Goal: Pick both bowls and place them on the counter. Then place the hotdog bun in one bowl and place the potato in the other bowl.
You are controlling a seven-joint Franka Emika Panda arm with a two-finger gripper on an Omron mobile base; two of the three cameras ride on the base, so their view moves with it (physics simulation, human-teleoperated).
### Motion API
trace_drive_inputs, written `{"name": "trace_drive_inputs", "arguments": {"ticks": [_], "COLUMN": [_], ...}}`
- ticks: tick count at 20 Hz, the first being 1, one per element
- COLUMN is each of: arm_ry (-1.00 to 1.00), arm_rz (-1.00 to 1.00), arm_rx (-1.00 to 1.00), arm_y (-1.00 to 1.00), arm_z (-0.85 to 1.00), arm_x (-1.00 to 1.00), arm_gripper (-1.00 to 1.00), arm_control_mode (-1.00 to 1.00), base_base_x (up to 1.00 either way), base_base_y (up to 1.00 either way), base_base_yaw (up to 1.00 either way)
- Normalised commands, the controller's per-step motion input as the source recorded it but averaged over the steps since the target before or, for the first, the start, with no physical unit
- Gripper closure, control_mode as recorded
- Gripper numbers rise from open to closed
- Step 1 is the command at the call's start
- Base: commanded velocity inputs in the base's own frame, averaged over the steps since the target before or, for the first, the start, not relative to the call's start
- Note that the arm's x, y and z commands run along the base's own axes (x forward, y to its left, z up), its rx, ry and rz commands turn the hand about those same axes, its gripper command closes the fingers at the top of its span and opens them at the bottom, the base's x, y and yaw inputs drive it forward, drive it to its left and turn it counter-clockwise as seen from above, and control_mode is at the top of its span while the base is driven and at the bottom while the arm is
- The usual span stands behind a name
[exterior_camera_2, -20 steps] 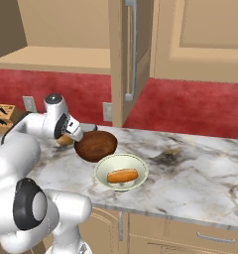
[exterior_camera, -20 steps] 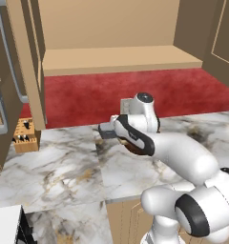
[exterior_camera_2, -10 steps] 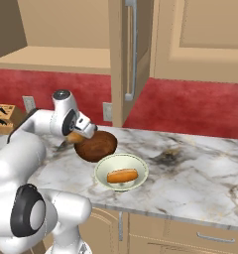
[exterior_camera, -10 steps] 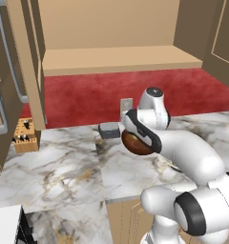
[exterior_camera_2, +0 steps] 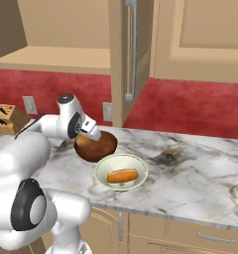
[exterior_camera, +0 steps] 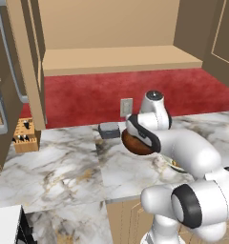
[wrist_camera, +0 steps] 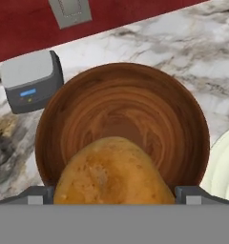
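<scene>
Claw [wrist_camera: 114,202] jaws spread as wide as they go, potato [wrist_camera: 111,174] sitting between the fingertips right at the lens; can't tell whether it's gripped or loose. Directly below it: dark brown wood bowl [wrist_camera: 123,119], upright on the desk [exterior_camera_2: 190,173]. Cream bowl [exterior_camera_2: 122,171] just beside the brown one, toward the front edge, hotdog bun [exterior_camera_2: 122,175] lying in it. Small grey box with a blue mark [wrist_camera: 31,81] near the brown bowl's back side, by the wall. Desk is white-grey marble with brown veins. Behind it a red backsplash [exterior_camera: 88,95] with outlets [exterior_camera: 126,106], tan wooden shelf [exterior_camera: 116,59] above. Knife block [exterior_camera: 26,136] at the far left. Cabinet door with a long handle [exterior_camera_2: 132,49] stands open on the right.
</scene>
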Motion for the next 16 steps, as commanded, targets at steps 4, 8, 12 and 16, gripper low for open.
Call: {"name": "trace_drive_inputs", "arguments": {"ticks": [4, 8, 12, 16], "arm_ry": [0.0, 0.0, 0.0, 0.02], "arm_rz": [0.0, 0.0, 0.0, 0.0], "arm_rx": [0.0, 0.0, 0.0, 0.0], "arm_y": [-0.21, -0.07, 0.0, 0.0], "arm_z": [-0.26, -0.28, -0.25, -0.23], "arm_x": [0.14, 0.15, 0.16, 0.14], "arm_gripper": [1.0, 1.0, 1.0, 1.0], "arm_control_mode": [-1.0, -1.0, -1.0, -1.0], "base_base_x": [0.0, 0.0, 0.0, 0.0], "base_base_y": [0.0, 0.0, 0.0, 0.0], "base_base_yaw": [0.0, 0.0, 0.0, 0.0]}}
